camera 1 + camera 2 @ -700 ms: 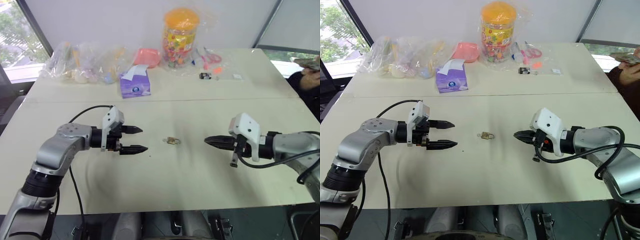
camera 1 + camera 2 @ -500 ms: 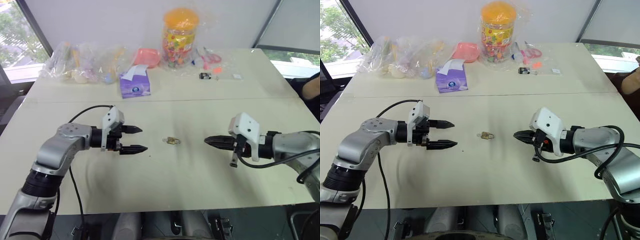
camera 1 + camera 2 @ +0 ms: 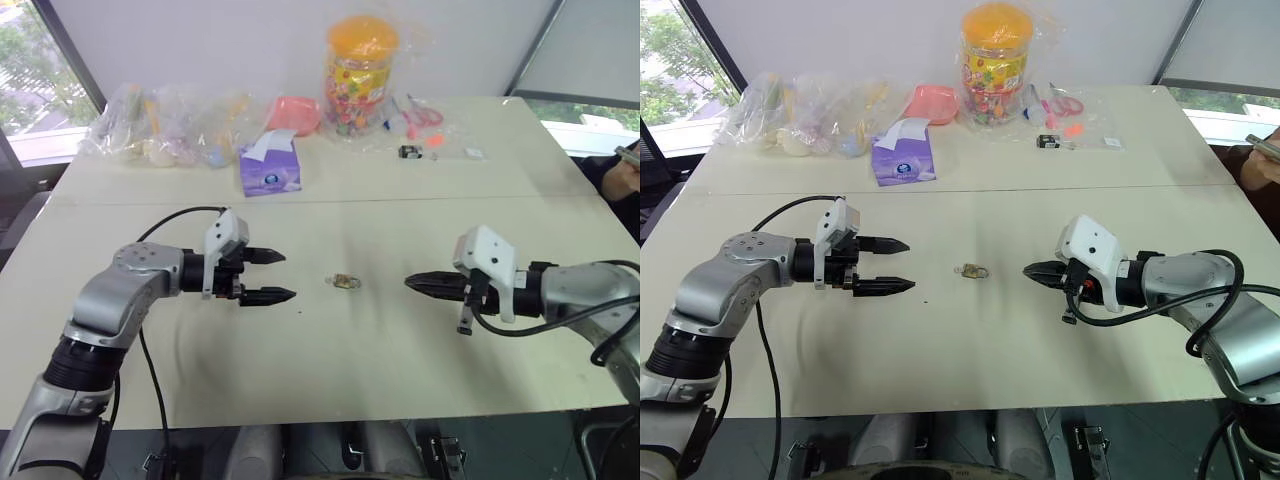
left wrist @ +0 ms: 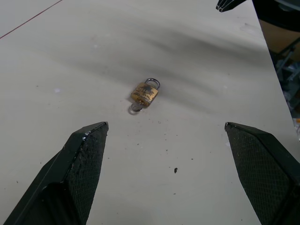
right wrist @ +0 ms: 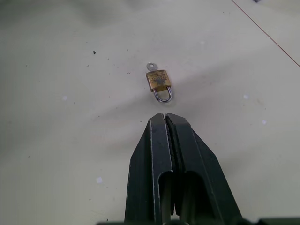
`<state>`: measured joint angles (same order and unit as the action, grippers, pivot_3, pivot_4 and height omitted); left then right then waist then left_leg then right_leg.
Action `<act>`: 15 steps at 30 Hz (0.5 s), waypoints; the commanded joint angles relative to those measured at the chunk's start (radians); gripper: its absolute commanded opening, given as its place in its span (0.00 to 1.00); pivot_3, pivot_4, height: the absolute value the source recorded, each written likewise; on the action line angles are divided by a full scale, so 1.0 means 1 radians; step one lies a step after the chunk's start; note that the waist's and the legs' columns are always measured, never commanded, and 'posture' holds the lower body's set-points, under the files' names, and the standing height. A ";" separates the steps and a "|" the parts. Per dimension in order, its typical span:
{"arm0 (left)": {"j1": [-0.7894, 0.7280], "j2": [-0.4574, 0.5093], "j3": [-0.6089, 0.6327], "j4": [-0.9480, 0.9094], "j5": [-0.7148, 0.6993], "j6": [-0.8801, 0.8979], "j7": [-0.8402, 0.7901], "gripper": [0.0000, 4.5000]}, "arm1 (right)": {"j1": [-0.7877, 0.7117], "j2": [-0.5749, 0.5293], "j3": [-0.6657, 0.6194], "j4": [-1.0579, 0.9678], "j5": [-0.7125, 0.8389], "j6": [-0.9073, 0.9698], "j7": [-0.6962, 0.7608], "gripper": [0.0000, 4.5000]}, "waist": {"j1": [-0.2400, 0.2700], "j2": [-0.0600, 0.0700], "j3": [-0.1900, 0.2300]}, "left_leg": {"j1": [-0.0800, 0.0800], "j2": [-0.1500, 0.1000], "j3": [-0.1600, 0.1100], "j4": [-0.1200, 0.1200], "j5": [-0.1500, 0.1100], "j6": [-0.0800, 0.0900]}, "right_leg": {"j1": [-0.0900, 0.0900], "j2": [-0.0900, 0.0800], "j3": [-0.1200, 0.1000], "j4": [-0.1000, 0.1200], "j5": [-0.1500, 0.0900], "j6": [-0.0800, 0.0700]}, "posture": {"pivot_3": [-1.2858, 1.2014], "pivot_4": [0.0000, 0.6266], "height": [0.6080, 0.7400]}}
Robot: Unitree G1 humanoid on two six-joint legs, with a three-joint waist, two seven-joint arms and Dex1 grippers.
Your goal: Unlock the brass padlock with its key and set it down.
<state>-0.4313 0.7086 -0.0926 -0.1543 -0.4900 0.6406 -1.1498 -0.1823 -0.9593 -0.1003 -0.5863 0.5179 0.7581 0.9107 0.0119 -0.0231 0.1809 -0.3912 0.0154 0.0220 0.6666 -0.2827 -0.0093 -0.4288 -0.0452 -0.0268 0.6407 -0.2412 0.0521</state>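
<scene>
The brass padlock lies flat on the pale surface with the key seated in its base and the shackle seemingly still closed, untouched between the two hands. Left of the padlock the left hand hovers with fingers spread wide; right of it the right hand, fingers pressed together and empty, has edged slightly closer. The unlocking appears not yet begun.

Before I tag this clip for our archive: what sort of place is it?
Probably an office or lab room used for testing: pale tables pushed together by windows, with a tissue box, a candy jar and bagged odds and ends along the back.
</scene>
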 commanded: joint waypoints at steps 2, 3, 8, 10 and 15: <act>-0.005 0.011 0.013 -0.020 -0.006 -0.015 -0.008 0.92 | -0.022 -0.010 -0.012 -0.021 0.015 -0.003 0.003 0.00 | 0.000 0.000 0.000 | 0.000 0.000 0.000 0.000 0.000 0.000 | 0.000 0.000 0.000 0.000 0.000 0.000 | 0.52 0.24 0.98; -0.005 0.012 0.014 -0.021 -0.007 -0.014 -0.008 0.92 | -0.023 -0.012 -0.010 -0.021 0.015 -0.005 0.004 0.00 | 0.000 0.000 0.000 | 0.000 0.000 0.000 0.000 0.000 0.000 | 0.000 0.000 0.000 0.000 0.000 0.000 | 0.52 0.24 0.98; 0.002 0.015 0.014 -0.024 -0.001 -0.020 -0.007 0.93 | -0.025 -0.009 -0.006 -0.011 0.008 -0.022 0.006 0.06 | 0.000 0.000 0.000 | 0.000 0.000 0.000 0.000 0.000 0.000 | 0.000 0.000 0.000 0.000 0.000 0.000 | 0.52 0.24 0.98; 0.004 0.015 0.014 -0.027 -0.001 -0.019 -0.006 0.93 | -0.051 0.003 0.004 0.009 0.005 -0.024 -0.001 0.19 | -0.001 0.000 0.000 | 0.000 0.000 0.000 0.000 0.000 0.000 | 0.000 0.000 0.000 0.000 0.000 0.000 | 0.52 0.24 0.98; 0.012 0.016 0.015 -0.041 -0.002 -0.015 -0.001 0.93 | -0.108 0.026 0.090 0.030 -0.009 -0.038 0.014 0.75 | -0.001 0.000 0.000 | 0.000 0.000 0.000 0.000 0.000 0.000 | 0.000 0.000 0.000 0.000 0.000 0.000 | 0.52 0.24 0.98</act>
<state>-0.4235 0.7108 -0.0929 -0.1611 -0.4884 0.6396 -1.1507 -0.2756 -0.9426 -0.0257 -0.5499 0.5134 0.7386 0.9173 0.0104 -0.0231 0.1808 -0.3909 0.0155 0.0219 0.6667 -0.2827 -0.0092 -0.4288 -0.0449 -0.0268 0.6412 -0.2408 0.0523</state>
